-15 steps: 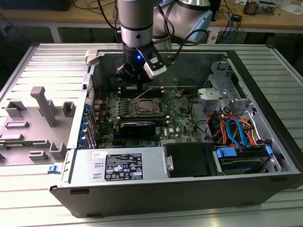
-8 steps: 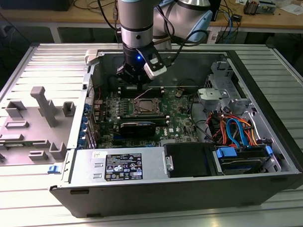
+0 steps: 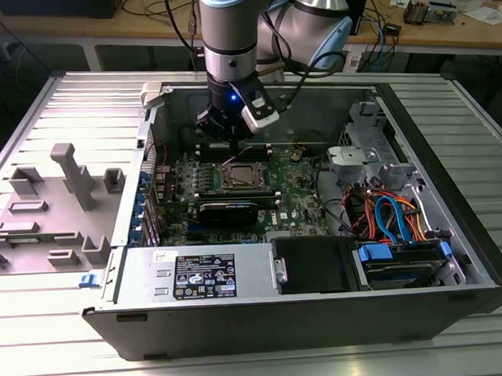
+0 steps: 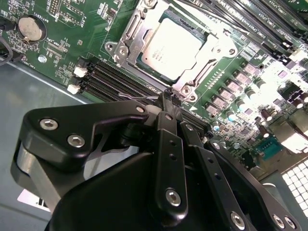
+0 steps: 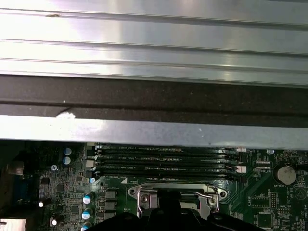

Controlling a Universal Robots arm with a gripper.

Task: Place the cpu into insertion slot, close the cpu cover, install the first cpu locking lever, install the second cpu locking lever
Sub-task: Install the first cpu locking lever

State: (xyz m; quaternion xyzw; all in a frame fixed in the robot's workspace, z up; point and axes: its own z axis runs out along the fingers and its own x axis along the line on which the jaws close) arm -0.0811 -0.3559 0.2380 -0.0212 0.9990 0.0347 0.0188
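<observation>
Motherboard [image 5: 260, 192], cpu cover [image 5: 175, 188] (partly behind tool [image 5: 168, 206])

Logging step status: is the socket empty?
No, in the second wrist view the silvery chip sits in the socket, with the metal cover down around its edges.

The arm [image 3: 229, 28] comes almost straight down from overhead, its wrist [image 3: 233, 88] upright with a small blue light glowing. The gripper [image 3: 227, 144] hangs low at the far edge of the insertion slot [image 3: 241, 177] in the exterior view, its black fingers [image 4: 169, 144] drawn together to one narrow tip.
</observation>
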